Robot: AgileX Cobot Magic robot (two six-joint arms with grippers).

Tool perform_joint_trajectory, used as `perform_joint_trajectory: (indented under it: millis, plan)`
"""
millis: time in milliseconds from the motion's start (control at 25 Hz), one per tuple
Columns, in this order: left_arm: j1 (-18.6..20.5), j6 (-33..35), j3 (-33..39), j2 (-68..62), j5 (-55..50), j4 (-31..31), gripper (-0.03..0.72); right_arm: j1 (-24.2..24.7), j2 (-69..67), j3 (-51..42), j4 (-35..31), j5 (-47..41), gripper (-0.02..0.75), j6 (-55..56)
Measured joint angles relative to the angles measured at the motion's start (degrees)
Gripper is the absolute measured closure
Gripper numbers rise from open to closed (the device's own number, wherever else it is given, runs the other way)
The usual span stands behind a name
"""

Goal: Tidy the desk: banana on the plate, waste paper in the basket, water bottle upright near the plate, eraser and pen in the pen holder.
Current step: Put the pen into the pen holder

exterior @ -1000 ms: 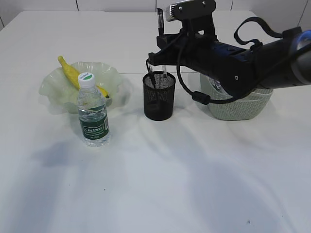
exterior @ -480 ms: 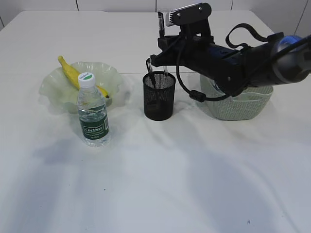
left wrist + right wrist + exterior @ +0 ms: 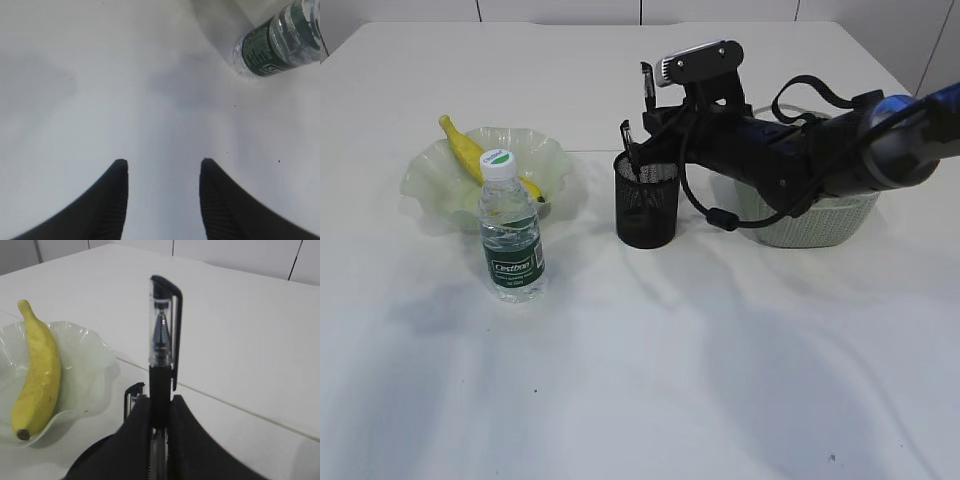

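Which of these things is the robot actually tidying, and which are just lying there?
Part of the job: banana, plate, water bottle, pen in the right gripper, pen holder, basket.
Just lying about: nothing visible.

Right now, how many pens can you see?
2. One pen is pinched upright in the right gripper above the pen holder; another pen already stands inside it. More could be hidden in the holder.

White desk (image 3: 650, 380) with a seam line, bearing a ruffled green plate (image 3: 425, 180), upright water bottle (image 3: 510, 235), black mesh pen holder (image 3: 646, 208) and sage basket (image 3: 820, 225).
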State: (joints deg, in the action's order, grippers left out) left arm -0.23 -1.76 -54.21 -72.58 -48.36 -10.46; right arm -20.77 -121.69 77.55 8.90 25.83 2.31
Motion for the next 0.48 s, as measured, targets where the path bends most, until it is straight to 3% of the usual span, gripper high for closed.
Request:
perform_joint_trajectory:
  millis: [480]
  plan:
    - [0.0, 0.0, 0.0, 0.0, 0.4, -1.9, 0.362, 0.0, -0.1, 0.0, 0.5, -2.9, 0.69, 0.7]
